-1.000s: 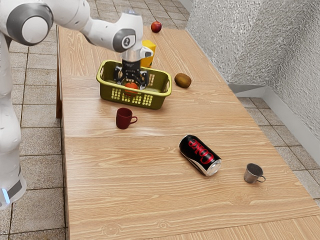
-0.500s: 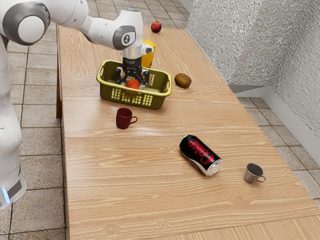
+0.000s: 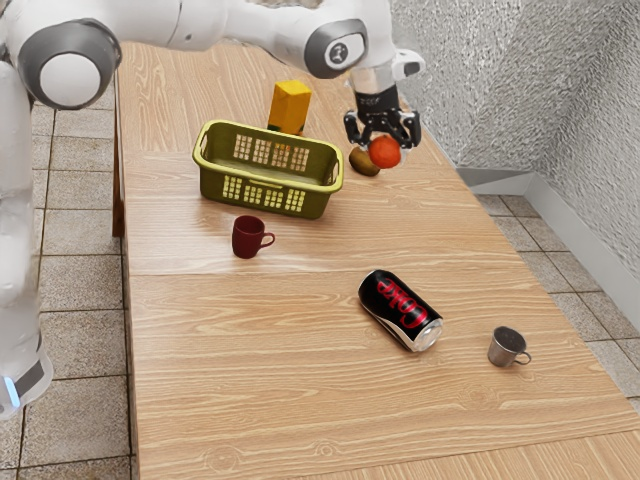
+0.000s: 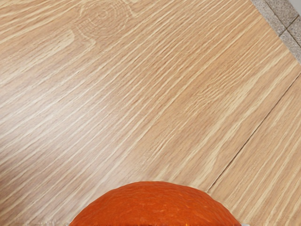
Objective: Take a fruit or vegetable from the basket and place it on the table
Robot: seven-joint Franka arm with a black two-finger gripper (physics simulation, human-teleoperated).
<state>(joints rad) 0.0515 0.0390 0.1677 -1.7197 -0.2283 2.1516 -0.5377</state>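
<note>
The table (image 3: 230, 350) is pale wood, its streaky grain running in long wavy lines, with a dark knot near the edge closest to the exterior view's camera and straight seams crossing the boards. Square, speckled grey tiles cover the floor (image 3: 80, 350), split by darker joints. Toward the exterior view's right stands a rough, pebbly grey-white wall (image 3: 480, 100), with a smooth skirting board (image 3: 590, 230) along its foot.

A black can (image 3: 395, 305) lies on its side, "Coke" written on it in red, its bare metal end shiny. The other small markings on it are too small to read.

The basket (image 3: 270, 182) is olive-green plastic, rectangular with rounded corners, a lighter rim and a grid of square holes in its sides. A glossy dark red mug (image 3: 247, 237) stands upright just beside it, and behind it is an upright yellow carton (image 3: 290, 105). A small grey metal cup (image 3: 506, 346) with a looped handle stands near the can.

The gripper (image 3: 384, 143) is closed around the orange (image 3: 385, 153), which is round and finely dimpled. It is above the table, outside the basket, partly covering a brown, oval kiwi (image 3: 362, 163) in the exterior view.
</note>
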